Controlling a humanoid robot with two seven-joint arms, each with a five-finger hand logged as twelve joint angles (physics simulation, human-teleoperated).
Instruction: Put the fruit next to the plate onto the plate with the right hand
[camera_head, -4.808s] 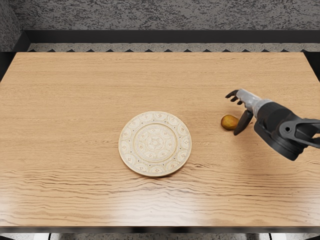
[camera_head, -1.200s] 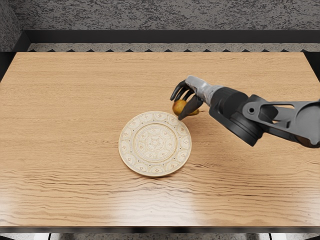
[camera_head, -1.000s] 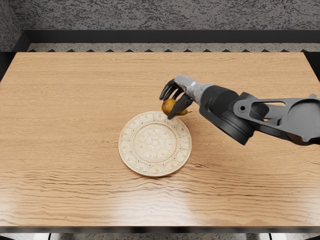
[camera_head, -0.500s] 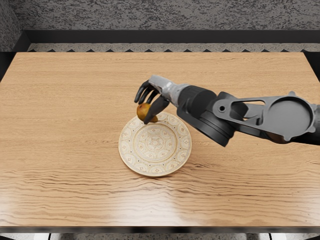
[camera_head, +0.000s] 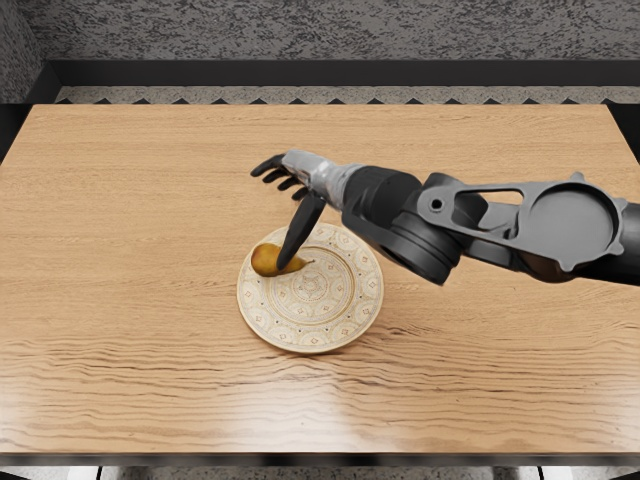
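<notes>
**A:** What is the setting around the hand?

**B:** A wooden table (camera_head: 120, 200) with pale, wavy grain fills most of the view and runs out under and on every side of the right hand (camera_head: 305, 180). Beyond the hand, past the table's far edge, there is a dark ledge and then a rough, speckled grey wall (camera_head: 300, 30).

**A:** And the dish?

**B:** A round cream plate (camera_head: 335, 322) with a fine ornamental pattern lies flat on the table, just below the hand and reaching out toward the near edge. A small yellow-brown fruit (camera_head: 264, 260) rests on it, on the patterned rim at the side that lies under the fingertips. I cannot tell what kind of fruit it is.

**A:** So the fruit is on the plate?

**B:** Yes. It sits on the plate's rim band, not at the centre, directly below the hand.

**A:** How is the hand held?

**B:** The right arm (camera_head: 520, 225) comes in from the right edge, with its thick dark forearm crossing above the plate's far side. The four fingers (camera_head: 268, 168) are spread and stretched out away from the arm, above the table just past the plate. The dark thumb (camera_head: 300, 228) points straight down, and its tip meets the fruit's side.

**A:** Is it gripping?

**B:** No. The fingers are fanned apart and clear of the fruit, and only the thumb reaches it.
</notes>
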